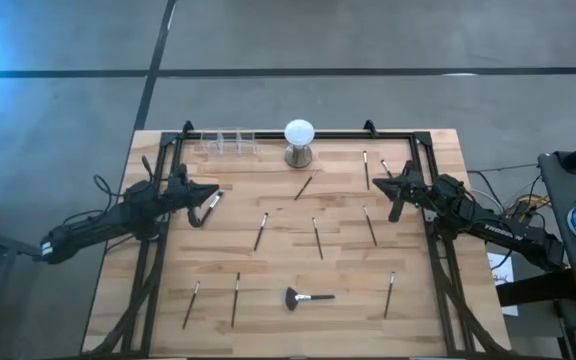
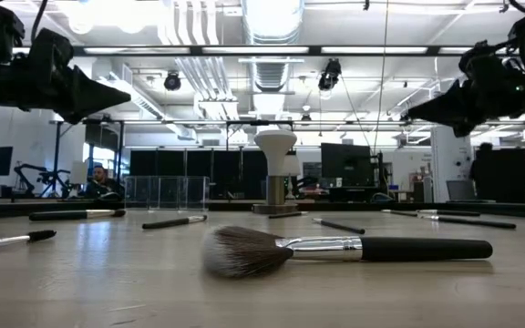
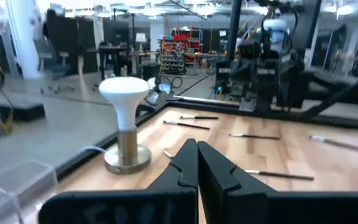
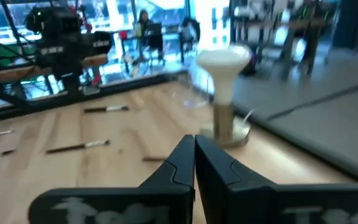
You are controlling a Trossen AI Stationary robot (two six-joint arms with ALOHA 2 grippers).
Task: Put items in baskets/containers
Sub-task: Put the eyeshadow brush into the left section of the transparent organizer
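Slim dark makeup brushes with silvery ferrules lie flat and scattered on the wooden table, among them one point(image 1: 261, 231), another point(image 1: 317, 238) and a third point(image 1: 369, 226). The black fan-headed brush point(image 1: 306, 297) lies near the near edge and fills the foreground of the low view point(image 2: 335, 248). A clear divided organizer stands at the far edge, left of the white globe. My left gripper point(image 1: 218, 192) hovers shut above the table's left side, over a brush point(image 1: 211, 207). My right gripper point(image 1: 381, 182) hovers shut at the right, near a brush point(image 1: 385, 167). Both hang well above the table in the low view.
The white globe on its metal stand point(image 1: 299, 140) stands at the far edge, right of the organizer, between the two grippers' lines of sight point(image 3: 126, 93) point(image 4: 225, 62). A black frame point(image 1: 298, 134) borders the table. People sit in the room beyond.
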